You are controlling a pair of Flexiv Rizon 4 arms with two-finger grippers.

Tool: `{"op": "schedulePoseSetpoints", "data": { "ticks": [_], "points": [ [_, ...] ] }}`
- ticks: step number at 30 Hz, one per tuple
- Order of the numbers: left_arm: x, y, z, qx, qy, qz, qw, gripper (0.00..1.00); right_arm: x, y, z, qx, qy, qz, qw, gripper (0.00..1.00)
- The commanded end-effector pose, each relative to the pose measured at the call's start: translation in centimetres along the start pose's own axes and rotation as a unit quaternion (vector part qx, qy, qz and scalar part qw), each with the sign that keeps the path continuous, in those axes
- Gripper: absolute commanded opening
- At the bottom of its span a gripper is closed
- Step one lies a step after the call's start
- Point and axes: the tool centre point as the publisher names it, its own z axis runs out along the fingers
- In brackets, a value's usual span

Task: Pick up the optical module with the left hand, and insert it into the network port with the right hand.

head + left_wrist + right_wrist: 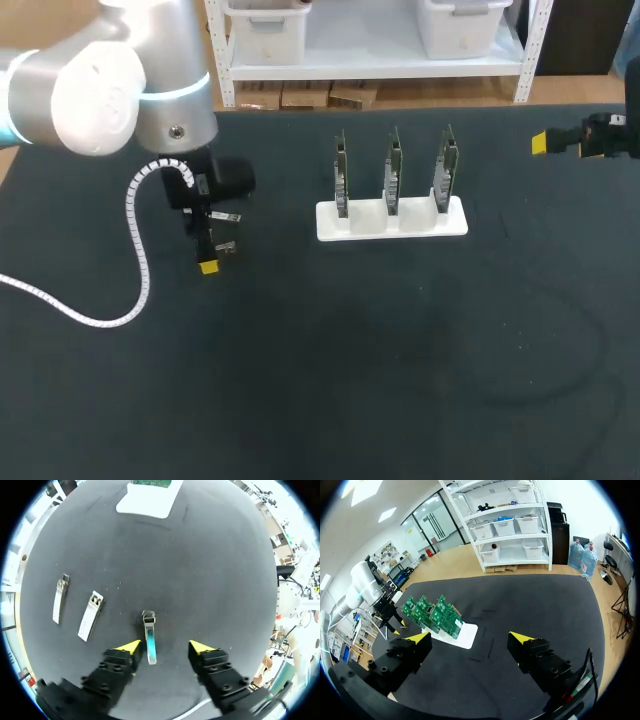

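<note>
Illumination is bright, even and diffuse, falling from overhead. The dark table [400, 400] is matt and returns little light; in the head view only faint dark curved streaks show on its surface. The white shell of the left arm [100, 90] is close to washed out. The white board holder [392, 222] reads bright in the head view and fully blown out in the left wrist view. Shadows are soft and short. The table darkens slightly beneath the left gripper [165, 645], and a thin dark edge runs along the optical module [149, 642], whose body carries a bluish sheen.

Both jaws apart: left arm [130, 90], right arm [605, 135].
</note>
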Motion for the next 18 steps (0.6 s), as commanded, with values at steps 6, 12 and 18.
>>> {"op": "schedulePoseSetpoints", "data": {
  "ticks": [6,12,18],
  "points": [
    [-0.2,-2.4,0.2,-0.001,-0.001,0.005,1.0,1.0,0.0,0.1,-0.1,0.003,0.0,0.001,1.0,1.0],
    [0.6,-2.6,0.0,0.003,-0.002,-0.01,1.0,1.0,0.0,0.1,-0.1,0.003,0.0,0.001,1.0,1.0],
    [1.0,-3.3,-1.2,-0.014,-0.006,-0.018,1.0,1.0,0.0,0.1,-0.1,0.003,0.0,0.001,1.0,1.0]
  ]
}}
